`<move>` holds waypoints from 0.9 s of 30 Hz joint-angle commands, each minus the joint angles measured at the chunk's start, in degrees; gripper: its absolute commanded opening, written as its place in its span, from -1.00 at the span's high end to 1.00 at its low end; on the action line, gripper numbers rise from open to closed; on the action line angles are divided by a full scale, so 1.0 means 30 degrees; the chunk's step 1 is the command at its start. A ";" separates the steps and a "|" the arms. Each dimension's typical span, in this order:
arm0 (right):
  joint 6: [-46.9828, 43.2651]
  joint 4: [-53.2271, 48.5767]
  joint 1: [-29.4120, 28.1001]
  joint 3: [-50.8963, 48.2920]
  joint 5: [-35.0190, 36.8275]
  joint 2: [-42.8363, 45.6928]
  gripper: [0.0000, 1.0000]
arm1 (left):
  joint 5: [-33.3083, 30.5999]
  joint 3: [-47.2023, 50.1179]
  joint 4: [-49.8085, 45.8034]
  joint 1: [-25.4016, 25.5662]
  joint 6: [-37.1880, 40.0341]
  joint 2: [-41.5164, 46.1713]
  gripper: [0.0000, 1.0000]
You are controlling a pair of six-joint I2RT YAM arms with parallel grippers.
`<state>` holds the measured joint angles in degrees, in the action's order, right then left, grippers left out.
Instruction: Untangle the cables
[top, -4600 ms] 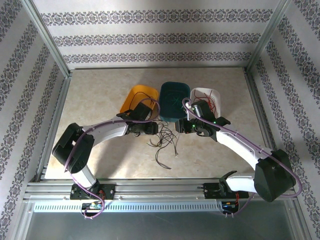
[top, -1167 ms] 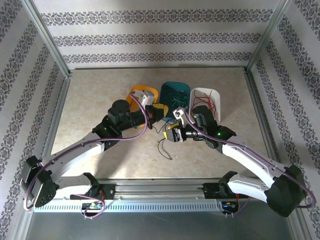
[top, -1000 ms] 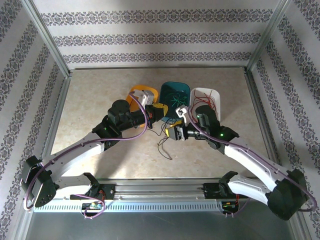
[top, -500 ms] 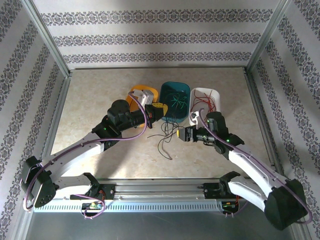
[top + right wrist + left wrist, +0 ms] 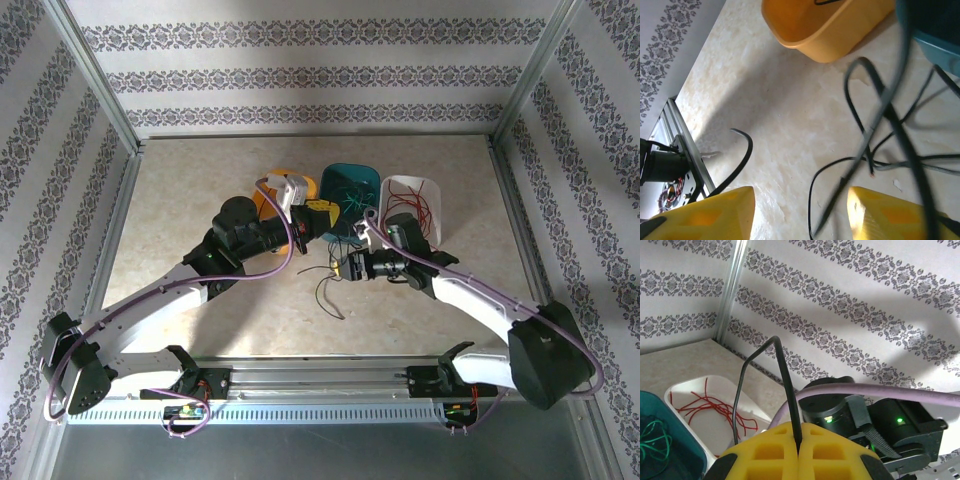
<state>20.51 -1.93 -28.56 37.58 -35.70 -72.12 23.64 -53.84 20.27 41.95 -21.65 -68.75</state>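
Against the earliest picture, we note the left arm [image 5: 160, 295] now stretched out, its elbow back at the near left corner. The left gripper [image 5: 322, 216] hangs raised over the near ends of the orange tray [image 5: 262, 198] and the teal tray [image 5: 352, 182], no longer low beside the cables [image 5: 328, 288]. That heap looks thinner on the table [image 5: 200, 220]. Over the last half second the right gripper [image 5: 350, 269] shifts left toward the heap, and the right arm's [image 5: 480, 305] elbow swings forward from the near right corner.
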 commanded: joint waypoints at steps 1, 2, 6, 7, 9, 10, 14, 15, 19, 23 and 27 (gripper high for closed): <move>-0.0603 0.0762 -0.0179 0.0853 -0.0457 -0.0761 0.12 | -0.0085 -0.0685 0.1610 0.0341 -0.0070 0.0064 1.00; -0.0569 0.0777 -0.0150 0.0861 -0.0379 -0.0912 0.23 | -0.0127 -0.0631 0.1689 0.0368 -0.0114 0.0135 1.00; -0.0174 0.0703 0.0160 0.0575 0.1157 -0.0982 1.00 | -0.1127 -0.0411 0.1724 0.0370 0.0020 0.0680 1.00; -0.0044 0.0732 0.0277 0.0320 0.1560 -0.0685 1.00 | -0.1977 -0.0260 0.1716 0.0358 0.0177 0.0927 1.00; 0.0215 0.0682 0.0554 -0.0197 0.1959 -0.0006 1.00 | -0.4399 0.0255 0.1935 0.0347 0.0564 0.1560 1.00; 0.0341 0.0631 0.0726 -0.0452 0.1976 0.0281 1.00 | -0.5915 0.0590 0.2263 0.0319 0.0841 0.1972 1.00; 0.0557 -0.0280 0.1398 -0.1503 0.2540 0.1519 1.00 | -0.9837 0.1000 0.2915 -0.0321 0.2082 0.2983 1.00; 0.0667 -0.0427 0.1637 -0.1808 0.2682 0.1819 1.00 | -1.0365 0.1093 0.3252 -0.0706 0.2154 0.3182 1.00; 0.1358 -0.0855 0.2354 -0.2608 0.4009 0.2719 1.00 | -1.0393 0.1464 0.4476 -0.2830 0.0744 0.3619 1.00; 0.1859 -0.1246 0.3000 -0.2991 0.5716 0.3245 1.00 | -0.9451 0.1296 0.4580 -0.3802 0.0435 0.3705 1.00; 0.1871 -0.0864 0.3333 -0.3382 0.5473 0.4056 1.00 | -0.8161 0.0789 0.3752 -0.3802 0.0800 0.3611 1.00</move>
<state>25.21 -4.64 -18.96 28.08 -21.12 -61.63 -3.57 -50.15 29.89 30.74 -19.29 -58.39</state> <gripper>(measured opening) 0.047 0.040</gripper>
